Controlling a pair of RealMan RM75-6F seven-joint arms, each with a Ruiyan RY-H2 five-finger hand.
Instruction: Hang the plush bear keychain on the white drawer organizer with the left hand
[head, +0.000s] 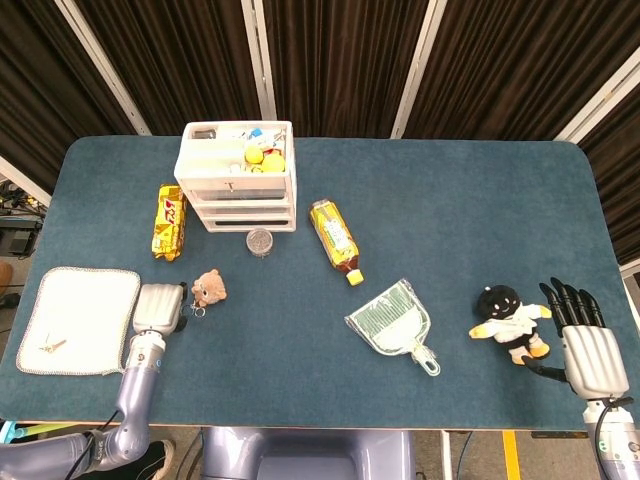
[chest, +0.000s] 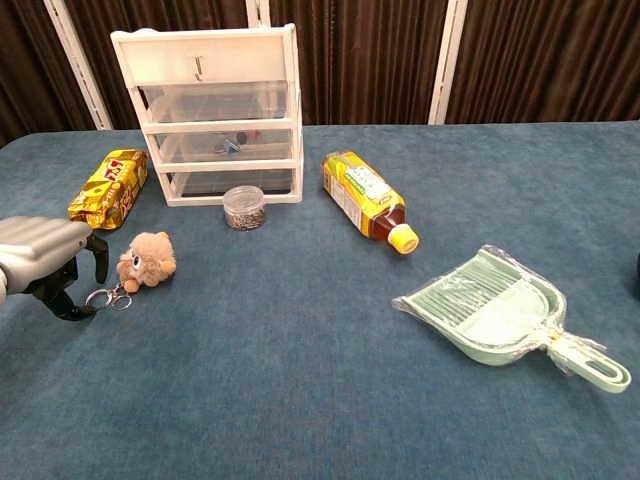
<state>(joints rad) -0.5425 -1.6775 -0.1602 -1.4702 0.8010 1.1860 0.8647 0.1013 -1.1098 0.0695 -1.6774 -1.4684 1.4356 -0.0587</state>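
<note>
In the head view, our left hand (head: 158, 305) sits at lower left of the frame, just beside the plush bear keychain (head: 209, 288), which lies on the tabletop (head: 450, 220) below the white drawer organizer (head: 238, 176). Our right hand (head: 590, 350), at lower right, has its fingers spread and holds nothing.

In the chest view, our left hand (chest: 45, 262) is empty, its fingers (chest: 97, 258) curled down by the key rings (chest: 105, 298). We judge that thin rings lying flat on cloth may slip the pinch, or a nudge may push the bear away.
</note>
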